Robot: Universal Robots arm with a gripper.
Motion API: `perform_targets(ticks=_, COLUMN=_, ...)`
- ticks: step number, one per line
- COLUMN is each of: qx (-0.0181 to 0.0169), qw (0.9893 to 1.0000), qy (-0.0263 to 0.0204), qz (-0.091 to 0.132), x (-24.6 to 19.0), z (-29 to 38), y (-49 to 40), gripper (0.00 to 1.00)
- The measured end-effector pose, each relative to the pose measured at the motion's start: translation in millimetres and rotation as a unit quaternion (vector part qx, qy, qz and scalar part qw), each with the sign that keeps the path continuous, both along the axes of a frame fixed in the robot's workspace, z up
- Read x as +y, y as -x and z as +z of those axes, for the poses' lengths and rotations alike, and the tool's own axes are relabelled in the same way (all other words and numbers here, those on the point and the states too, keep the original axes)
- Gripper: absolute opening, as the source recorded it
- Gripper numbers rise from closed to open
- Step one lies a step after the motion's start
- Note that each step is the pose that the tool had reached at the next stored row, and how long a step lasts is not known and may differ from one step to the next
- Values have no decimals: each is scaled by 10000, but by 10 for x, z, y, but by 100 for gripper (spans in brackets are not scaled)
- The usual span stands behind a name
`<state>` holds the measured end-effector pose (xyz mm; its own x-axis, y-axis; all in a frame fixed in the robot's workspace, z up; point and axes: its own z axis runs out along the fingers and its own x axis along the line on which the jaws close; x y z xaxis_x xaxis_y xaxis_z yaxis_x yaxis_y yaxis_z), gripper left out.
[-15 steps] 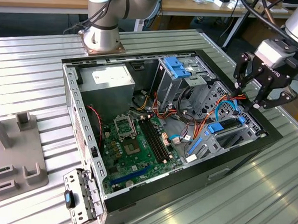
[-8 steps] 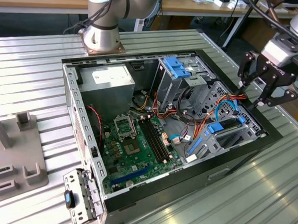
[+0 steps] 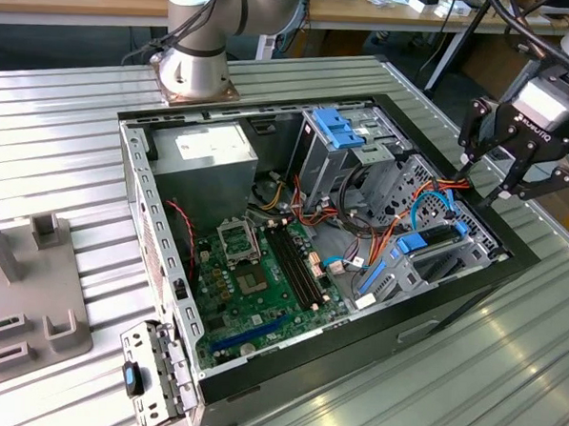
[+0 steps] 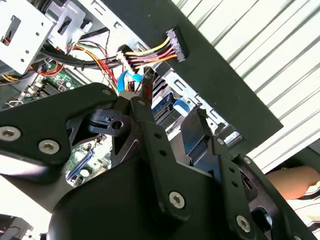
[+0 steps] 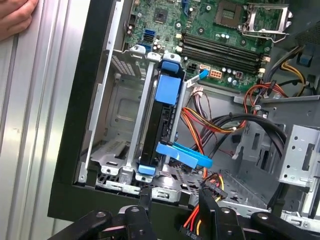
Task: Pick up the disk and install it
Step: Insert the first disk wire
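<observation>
Nearest, the computer case [image 3: 403, 326] shows its black rim. Just inside it, at the exterior view's right, the disk [image 3: 418, 243] stands on edge in the drive cage [image 3: 407, 274]. Farther right, above that rim, the gripper [image 3: 484, 182] hangs released and empty, with open air around it.

A white label [image 3: 208, 144] sits on the power supply [image 3: 177, 174], its print too small to make out. The gripper's black body carries one short line of white lettering, a maker's mark. Fine white markings are scattered over the green board [image 3: 252, 288] in the exterior view and first wrist view, and none is legible.
</observation>
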<state>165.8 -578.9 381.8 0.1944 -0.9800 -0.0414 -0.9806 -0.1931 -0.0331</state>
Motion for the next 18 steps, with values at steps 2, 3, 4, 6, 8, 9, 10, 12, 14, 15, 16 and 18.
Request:
perform_targets(ticks=2, qx=0, qw=9999, qy=0, qz=117, x=35, z=-3, y=-152, gripper=50)
perform_targets(ticks=3, qx=0, qw=9999, qy=1, qz=119, x=39, z=-3, y=-153, gripper=50)
perform_targets(ticks=4, qx=0, qw=9999, qy=1, qz=119, x=40, z=-2, y=-153, gripper=50)
perform_targets(ticks=6, qx=0, qw=9999, qy=1, qz=151, x=50, z=-2, y=-161, gripper=50)
perform_targets(ticks=8, qx=0, qw=9997, qy=1, qz=227, x=57, z=-3, y=-167, gripper=50)
perform_targets(ticks=9, qx=0, qw=9995, qy=1, qz=306, x=63, z=-3, y=-171, gripper=50)
perform_targets(ticks=10, qx=0, qw=9993, qy=1, qz=361, x=67, z=-2, y=-175, gripper=50)
perform_targets(ticks=12, qx=0, qw=9988, qy=1, qz=482, x=74, z=-3, y=-195, gripper=50)
perform_targets(ticks=14, qx=0, qw=9984, qy=1, qz=560, x=80, z=-4, y=-226, gripper=50)
perform_targets(ticks=15, qx=0, qw=9982, qy=1, qz=599, x=81, z=-4, y=-233, gripper=50)
perform_targets(ticks=16, qx=0, qw=9974, qy=1, qz=725, x=81, z=-6, y=-237, gripper=50)
perform_targets(ticks=18, qx=-1, qw=9952, qy=1, qz=977, x=81, z=-11, y=-238, gripper=50)
